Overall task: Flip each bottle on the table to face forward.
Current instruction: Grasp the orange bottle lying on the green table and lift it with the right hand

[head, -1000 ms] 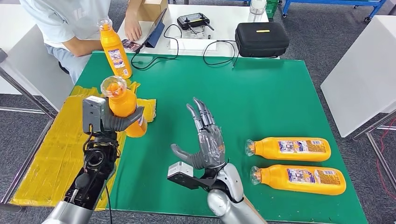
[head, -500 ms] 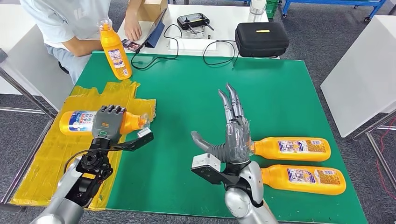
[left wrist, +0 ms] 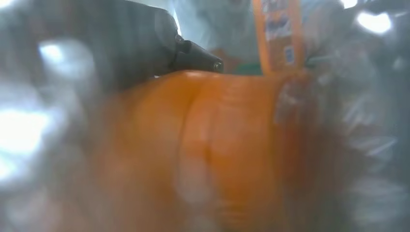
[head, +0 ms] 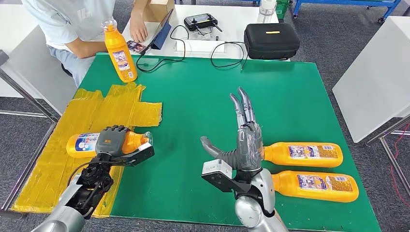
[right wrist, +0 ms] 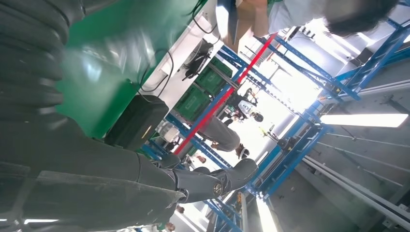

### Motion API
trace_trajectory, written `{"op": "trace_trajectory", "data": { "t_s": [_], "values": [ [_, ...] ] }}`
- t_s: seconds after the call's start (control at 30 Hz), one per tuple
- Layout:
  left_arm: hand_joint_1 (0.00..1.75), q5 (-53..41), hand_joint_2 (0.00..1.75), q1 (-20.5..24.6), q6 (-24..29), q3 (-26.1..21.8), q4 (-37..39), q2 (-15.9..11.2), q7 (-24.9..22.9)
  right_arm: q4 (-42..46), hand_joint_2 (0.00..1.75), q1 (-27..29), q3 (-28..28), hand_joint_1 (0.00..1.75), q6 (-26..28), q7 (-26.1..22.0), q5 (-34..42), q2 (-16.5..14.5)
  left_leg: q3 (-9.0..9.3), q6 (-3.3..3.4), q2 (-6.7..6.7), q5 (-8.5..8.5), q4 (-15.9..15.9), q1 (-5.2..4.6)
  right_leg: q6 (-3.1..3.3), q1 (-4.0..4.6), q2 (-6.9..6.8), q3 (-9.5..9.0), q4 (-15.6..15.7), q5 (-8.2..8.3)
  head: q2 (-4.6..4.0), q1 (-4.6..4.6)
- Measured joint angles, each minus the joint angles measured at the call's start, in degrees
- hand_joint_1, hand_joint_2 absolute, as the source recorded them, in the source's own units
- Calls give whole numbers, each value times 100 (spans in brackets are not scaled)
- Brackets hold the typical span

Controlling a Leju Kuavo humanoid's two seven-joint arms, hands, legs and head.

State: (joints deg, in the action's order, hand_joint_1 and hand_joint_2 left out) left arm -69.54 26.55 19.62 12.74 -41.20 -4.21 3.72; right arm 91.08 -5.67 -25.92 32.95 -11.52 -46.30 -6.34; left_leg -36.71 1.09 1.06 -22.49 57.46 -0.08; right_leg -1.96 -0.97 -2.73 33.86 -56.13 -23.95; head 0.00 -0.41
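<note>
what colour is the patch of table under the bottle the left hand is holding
Yellow, a taped patch on the green table; clearest in the head view, under the bottle in the left hand.

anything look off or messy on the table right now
Nothing spilled or broken. The yellow tape patch on the green table is wrinkled with ragged edges. The left hand holds a bottle lying on it; another bottle stands upright.

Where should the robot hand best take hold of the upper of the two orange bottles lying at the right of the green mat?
Probably around the labelled body of the upper bottle, coming down from above. It lies flat with its cap toward the right robot hand, and the second bottle lies close alongside on the near side, so a side approach looks cramped. The neck is narrower and likelier to slip.
</note>
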Motion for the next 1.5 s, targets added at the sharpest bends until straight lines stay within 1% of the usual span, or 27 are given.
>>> {"op": "trace_trajectory", "data": {
  "t_s": [0.07,0.17,0.3,0.43,0.6,0.8,0.93,1.13,1.37,1.5],
  "values": [
    [0,385,175,77,-335,-139,89,32,155,-1,175,0,0,0,2,-1,3,0,5,0,-9,1,-1,0,0,0,-9,-9,0,-1,0,-1],
    [0,707,175,216,-727,-272,245,51,234,-8,175,-1,0,0,7,-9,4,0,16,1,-25,1,-2,0,1,1,-17,-25,0,-2,0,-1],
    [0,991,0,405,-1101,-356,466,51,235,-46,175,-5,0,0,15,-35,32,0,36,1,-28,1,-3,0,1,0,-18,-49,0,-2,0,-1],
    [0,1270,0,543,-1469,-390,677,44,310,-116,175,-19,0,0,19,-79,119,0,53,1,-34,0,-5,-1,1,-1,-23,-70,1,-4,0,-2],
    [0,2026,0,562,-2133,-540,733,-15,1021,-234,175,-62,-2,0,34,-217,313,0,82,-3,-41,-4,-8,0,-9,-1,-34,-103,2,-16,0,-2],
    [0,2388,0,512,-2373,-638,726,-92,1311,-372,175,-101,-6,0,50,-276,396,0,103,-4,-43,-2,-8,1,-9,-1,-34,-122,1,-16,0,-2],
    [0,2931,0,404,-2710,-691,582,-153,1610,-457,175,-133,-17,0,61,-317,487,0,108,-3,-49,-1,-8,0,-11,-3,-41,-130,1,-18,0,-2],
    [0,3463,0,80,-2929,-634,-7,-232,1656,-587,175,-197,-26,0,64,-354,521,0,103,-2,-52,-2,-7,0,-12,-6,-43,-125,1,-19,0,-2],
    [0,4346,0,-307,-3030,-315,-794,-340,1580,-679,175,-216,-26,0,66,-356,528,0,87,-2,-52,-2,-6,0,-12,-5,-43,-105,1,-19,0,-1],
    [0,4436,0,-453,-3050,-196,-1043,-366,1580,-712,175,-221,-26,0,66,-356,529,0,77,-2,-51,-1,-5,0,-13,-4,-39,-95,1,-18,0,0]
  ]
}}
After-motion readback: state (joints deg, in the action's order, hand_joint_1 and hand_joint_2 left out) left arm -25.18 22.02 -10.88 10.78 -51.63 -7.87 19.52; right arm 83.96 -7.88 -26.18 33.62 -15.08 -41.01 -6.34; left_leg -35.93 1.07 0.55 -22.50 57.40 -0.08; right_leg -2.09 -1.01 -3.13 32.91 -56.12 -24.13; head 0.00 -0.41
